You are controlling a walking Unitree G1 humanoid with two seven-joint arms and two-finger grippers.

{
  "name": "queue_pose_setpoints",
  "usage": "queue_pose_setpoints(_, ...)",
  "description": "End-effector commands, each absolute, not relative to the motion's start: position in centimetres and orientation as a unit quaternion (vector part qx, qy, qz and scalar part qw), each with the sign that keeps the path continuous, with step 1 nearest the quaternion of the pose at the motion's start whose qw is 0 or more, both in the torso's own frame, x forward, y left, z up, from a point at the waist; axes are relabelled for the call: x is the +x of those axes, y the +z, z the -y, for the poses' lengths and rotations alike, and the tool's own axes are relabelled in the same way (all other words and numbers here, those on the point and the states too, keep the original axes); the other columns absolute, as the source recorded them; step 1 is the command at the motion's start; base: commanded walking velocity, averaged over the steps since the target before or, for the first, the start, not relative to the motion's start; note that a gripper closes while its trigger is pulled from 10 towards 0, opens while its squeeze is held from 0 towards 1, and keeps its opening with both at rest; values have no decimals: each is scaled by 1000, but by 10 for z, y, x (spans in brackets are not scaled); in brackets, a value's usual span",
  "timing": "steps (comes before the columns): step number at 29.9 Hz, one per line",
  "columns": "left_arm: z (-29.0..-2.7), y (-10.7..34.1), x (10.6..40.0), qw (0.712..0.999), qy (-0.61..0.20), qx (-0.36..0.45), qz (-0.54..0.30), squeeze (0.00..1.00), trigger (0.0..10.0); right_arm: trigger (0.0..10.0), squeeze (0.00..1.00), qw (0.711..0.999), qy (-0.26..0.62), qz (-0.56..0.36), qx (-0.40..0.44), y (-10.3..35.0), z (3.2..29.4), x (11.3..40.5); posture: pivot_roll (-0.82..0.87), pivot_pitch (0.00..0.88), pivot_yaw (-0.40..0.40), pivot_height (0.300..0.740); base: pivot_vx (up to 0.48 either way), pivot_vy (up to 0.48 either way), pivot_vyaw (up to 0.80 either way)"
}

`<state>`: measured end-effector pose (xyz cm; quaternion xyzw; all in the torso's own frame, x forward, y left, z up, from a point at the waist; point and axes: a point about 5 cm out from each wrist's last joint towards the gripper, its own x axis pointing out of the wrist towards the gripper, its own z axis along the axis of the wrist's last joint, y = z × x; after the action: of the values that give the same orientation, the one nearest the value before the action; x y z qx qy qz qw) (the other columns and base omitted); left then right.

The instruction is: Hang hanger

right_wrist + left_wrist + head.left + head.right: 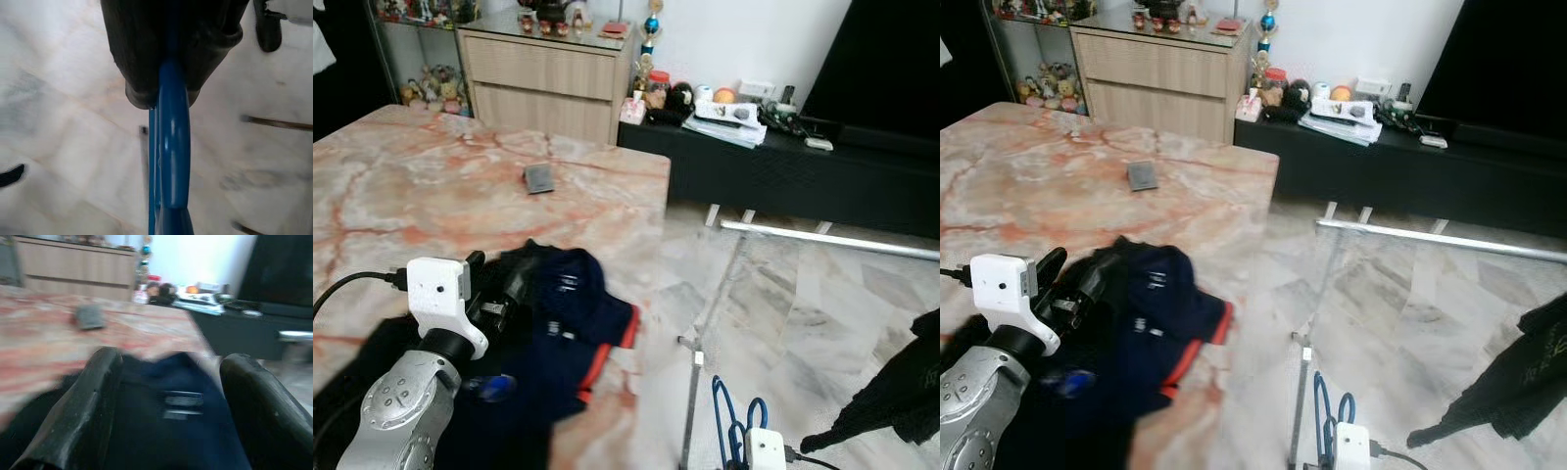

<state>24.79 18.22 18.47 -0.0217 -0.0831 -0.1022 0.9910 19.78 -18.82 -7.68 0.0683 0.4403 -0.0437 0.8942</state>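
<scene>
A blue hanger [726, 413] rises at the bottom of the left eye view, low over the floor beside the rack's pole. My right gripper [168, 90] is shut on the blue hanger [173, 161], its black fingers pressed on the bar from both sides. The silver clothes rack rail [827, 239] runs across the right half of the room. My left gripper [168, 391] is open over a navy shirt with red trim [570, 318] that lies crumpled on the pink marble table [421, 186].
A small grey object [539, 178] lies further back on the table. A dark garment [901, 392] hangs at the right edge. A black TV console [783, 171] with clutter and a wooden cabinet [543, 78] stand against the far wall. The rack's upright pole [703, 328] stands beside the table.
</scene>
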Motion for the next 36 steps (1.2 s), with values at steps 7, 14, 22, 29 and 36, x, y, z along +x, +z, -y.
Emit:
queue_pose_setpoints(7, -186, 191, 249, 991, -94, -5, 97, 0, 10000, 10000, 0, 898, -44, -432, 65, -74, 189, 203, 201, 52, -94, 740, 0, -449, 0)
queue_pose_setpoints(14, -184, 191, 248, 990, -102, 0, 95, 0, 10000, 10000, 0, 898, -44, -432, 64, -74, 189, 203, 201, 51, -92, 740, 0, -449, 0)
queue_pose_setpoints(22, -178, 180, 247, 990, -123, 9, 76, 0, 10000, 10000, 0, 899, -45, -430, 64, -73, 189, 204, 195, 48, -93, 740, 0, -447, 0)
queue_pose_setpoints(29, -176, 171, 247, 989, -136, 18, 51, 0, 10000, 10000, 0, 900, -42, -428, 66, -72, 188, 206, 199, 45, -92, 740, 0, -221, 0)
queue_pose_setpoints(36, -177, 160, 252, 987, -159, 30, 27, 0, 10000, 10000, 0, 908, -38, -409, 76, -69, 182, 211, 194, 25, -69, 740, 0, 0, 0)
